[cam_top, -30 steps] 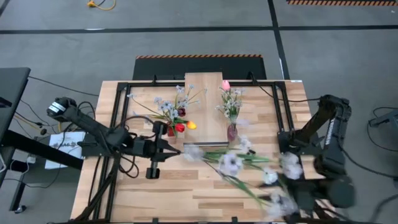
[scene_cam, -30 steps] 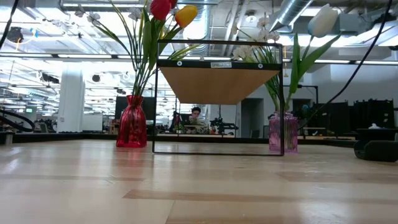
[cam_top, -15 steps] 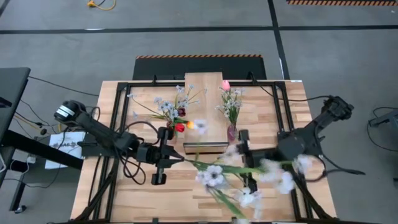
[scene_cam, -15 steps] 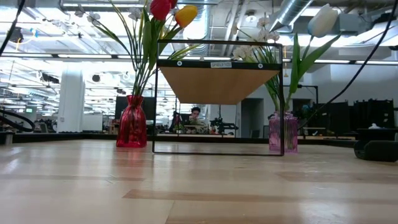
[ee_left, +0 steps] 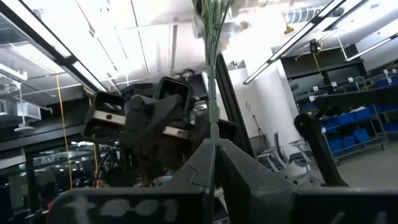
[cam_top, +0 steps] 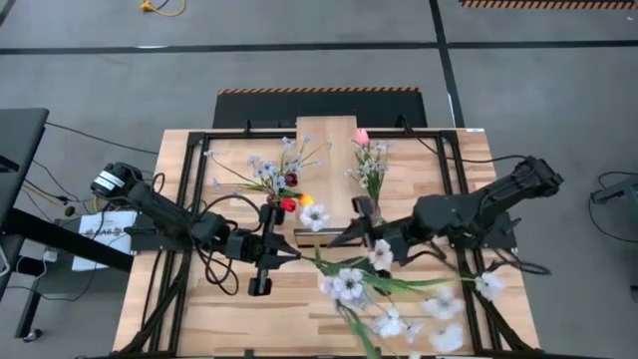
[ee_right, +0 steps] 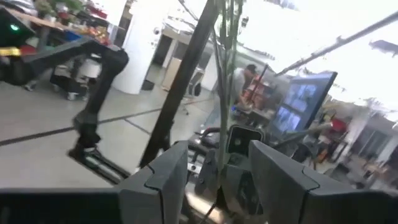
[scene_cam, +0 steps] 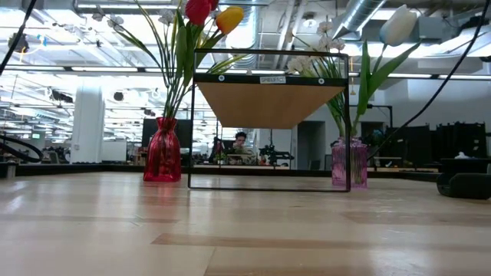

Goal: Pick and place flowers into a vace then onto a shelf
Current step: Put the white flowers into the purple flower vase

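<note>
High view: spray of pale blossoms (cam_top: pixel 347 284) on long green stems, lower centre, over the table (cam_top: pixel 219 299). Stem end in left gripper (cam_top: pixel 291 255), right gripper (cam_top: pixel 336 238) just beside.

Low view: shelf (scene_cam: pixel 268 98) at centre, red vase (scene_cam: pixel 162 149) left, pink vase (scene_cam: pixel 349 162) right, both holding flowers.

Left wrist view: fingers (ee_left: pixel 245 168) clamped on stems (ee_left: pixel 213 93).

Right wrist view: fingers (ee_right: pixel 158 180) apart, stems running between.

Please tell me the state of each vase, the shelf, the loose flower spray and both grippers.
Red vase: upright on the table, flowers in it.
Pink vase: upright, flowers in it.
Shelf: no vase on it.
Flower spray: held above the table.
Left gripper: shut on its stem.
Right gripper: open around the stem.
</note>
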Available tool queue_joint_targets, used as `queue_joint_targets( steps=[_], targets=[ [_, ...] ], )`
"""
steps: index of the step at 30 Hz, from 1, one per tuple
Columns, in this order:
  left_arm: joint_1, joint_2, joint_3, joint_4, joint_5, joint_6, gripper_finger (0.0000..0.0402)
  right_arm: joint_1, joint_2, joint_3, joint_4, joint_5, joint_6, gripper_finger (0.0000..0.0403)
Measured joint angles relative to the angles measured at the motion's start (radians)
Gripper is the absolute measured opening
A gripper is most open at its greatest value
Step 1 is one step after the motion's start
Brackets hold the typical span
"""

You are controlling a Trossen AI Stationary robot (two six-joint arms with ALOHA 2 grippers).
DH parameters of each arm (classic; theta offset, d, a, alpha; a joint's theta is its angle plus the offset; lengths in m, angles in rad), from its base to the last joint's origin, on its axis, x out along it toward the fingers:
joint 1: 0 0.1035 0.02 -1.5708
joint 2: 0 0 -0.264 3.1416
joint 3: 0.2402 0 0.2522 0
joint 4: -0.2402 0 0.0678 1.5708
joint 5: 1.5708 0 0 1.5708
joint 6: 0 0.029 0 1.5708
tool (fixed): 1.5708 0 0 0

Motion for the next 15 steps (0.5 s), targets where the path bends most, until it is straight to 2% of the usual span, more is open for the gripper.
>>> queue_joint_targets(
  steps=[7,10,15],
  targets=[
    [0.015,0.0,0.0,-0.032,0.0,-0.011,0.0,-0.017,0.083,0.001,0.156,-0.002,-0.085,0.0167],
    [0.015,0.0,0.0,-0.045,-0.001,-0.011,0.0,-0.018,0.094,0.023,0.164,-0.003,-0.085,0.0162],
    [0.015,0.0,0.0,-0.048,-0.001,-0.012,0.0,-0.016,0.092,0.038,0.178,-0.085,-0.077,0.0154]
  ],
)
